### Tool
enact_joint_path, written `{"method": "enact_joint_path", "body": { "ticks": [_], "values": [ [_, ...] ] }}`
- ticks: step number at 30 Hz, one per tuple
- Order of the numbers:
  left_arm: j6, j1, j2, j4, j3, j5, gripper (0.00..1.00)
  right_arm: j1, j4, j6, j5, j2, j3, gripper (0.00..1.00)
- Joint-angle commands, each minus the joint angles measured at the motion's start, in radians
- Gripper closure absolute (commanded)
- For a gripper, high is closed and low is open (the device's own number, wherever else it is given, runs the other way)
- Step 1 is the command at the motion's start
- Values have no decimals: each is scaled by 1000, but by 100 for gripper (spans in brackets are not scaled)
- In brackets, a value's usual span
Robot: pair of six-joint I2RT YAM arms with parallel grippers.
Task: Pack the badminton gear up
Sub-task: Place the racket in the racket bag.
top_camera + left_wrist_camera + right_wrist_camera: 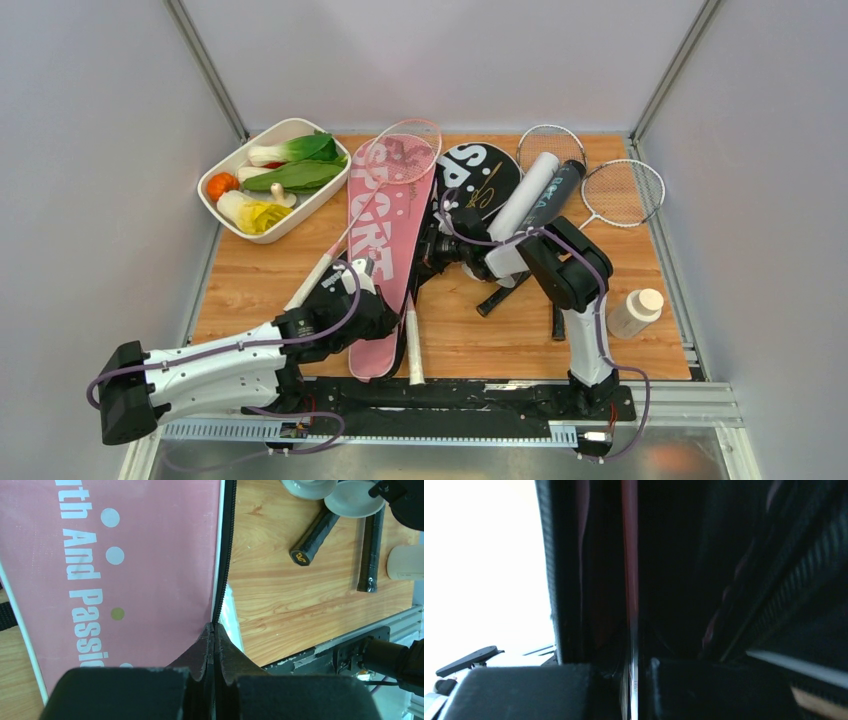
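Pink fabric cover (385,215), racket-shaped, zipper-edged: left gripper (214,630) pinched on its seam, right gripper (633,645) clamped on its thin edge

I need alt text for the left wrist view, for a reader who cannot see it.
The left pincer is shut on the black zipper edge of a pink fabric racket cover with white lettering. To the right, two black racket handles lie on the wooden table.

White-lettered, dotted pink cover (385,235); white-lettered black cover (482,172).
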Motion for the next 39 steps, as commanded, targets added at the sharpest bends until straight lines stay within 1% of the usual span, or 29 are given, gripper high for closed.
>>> {"method": "enact_joint_path", "body": {
  "ticks": [1,6,11,17,25,32,34,36,37,38,39],
  "values": [
    [-44,-7,-17,46,-19,57,100,-2,83,80,63,45,94,100],
    [-53,-15,-19,49,-30,61,100,-3,32,61,109,68,159,100],
    [-66,-27,-2,77,-42,72,100,-3,49,93,152,100,181,100],
    [-67,-38,14,83,-19,76,100,-2,28,41,231,126,223,100],
    [-80,-44,-22,88,-12,80,100,11,89,74,281,178,243,100],
    [-88,-44,-20,139,-34,95,100,43,156,137,364,182,210,100],
    [-82,-44,-14,143,-38,97,100,52,161,143,367,181,206,96],
    [-43,-44,-12,101,-10,72,100,55,141,125,353,175,207,94],
    [3,-44,-7,24,36,29,100,54,139,115,345,170,199,93],
    [30,-44,-1,-23,69,-5,98,53,139,106,341,163,190,92],
    [79,-44,23,-143,140,-81,88,51,138,96,338,156,183,91]
  ]
}}
